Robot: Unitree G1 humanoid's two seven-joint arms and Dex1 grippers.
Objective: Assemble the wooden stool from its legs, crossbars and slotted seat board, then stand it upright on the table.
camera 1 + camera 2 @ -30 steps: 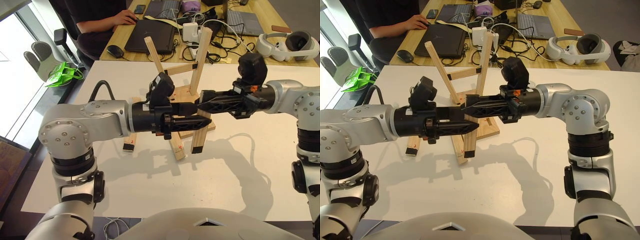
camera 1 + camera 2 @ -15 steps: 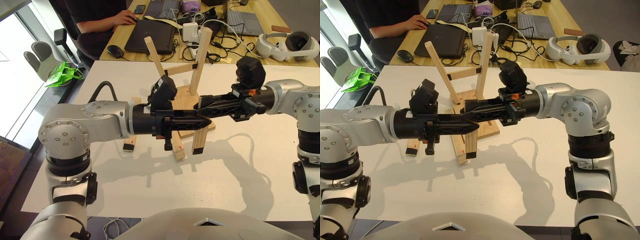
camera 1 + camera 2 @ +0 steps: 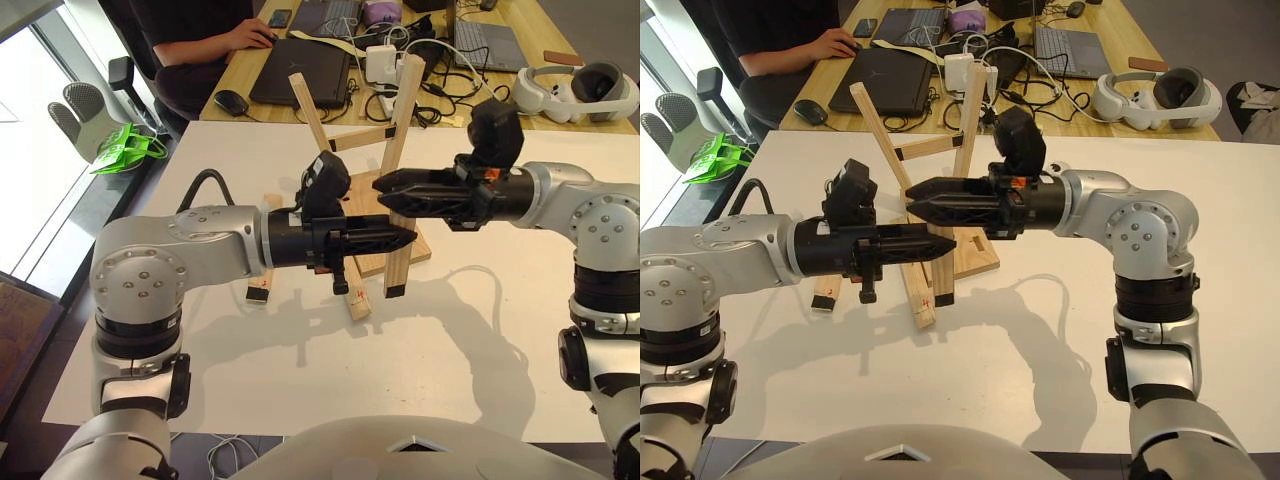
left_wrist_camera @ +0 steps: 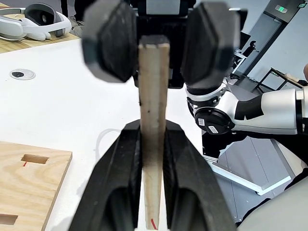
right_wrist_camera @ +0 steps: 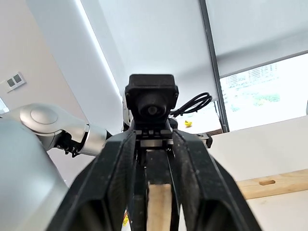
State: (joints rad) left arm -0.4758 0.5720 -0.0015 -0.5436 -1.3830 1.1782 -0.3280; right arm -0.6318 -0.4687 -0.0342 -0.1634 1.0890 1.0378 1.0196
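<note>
The slotted seat board (image 3: 978, 258) lies on the white table. Two legs (image 3: 402, 100) joined by a crossbar (image 3: 360, 137) stick up from it. My left gripper (image 3: 408, 238) is over the board's near edge, shut on an upright wooden leg (image 4: 154, 120). Another leg lies on the table under its fingers. My right gripper (image 3: 382, 183) comes in from the opposite side, just above the left one. It is open, its fingers (image 4: 108, 45) on either side of that leg's top end (image 5: 159, 207) with a small gap.
A loose wooden piece (image 3: 258, 285) lies on the table left of the stool. Beyond the far edge stands a wooden desk (image 3: 240, 70) with laptops, cables and a headset (image 3: 580, 90), and a person sits there. The near and right table areas are bare.
My right gripper has slid a little toward my left, still just above the left fingertips. The left gripper has just closed on the leg.
</note>
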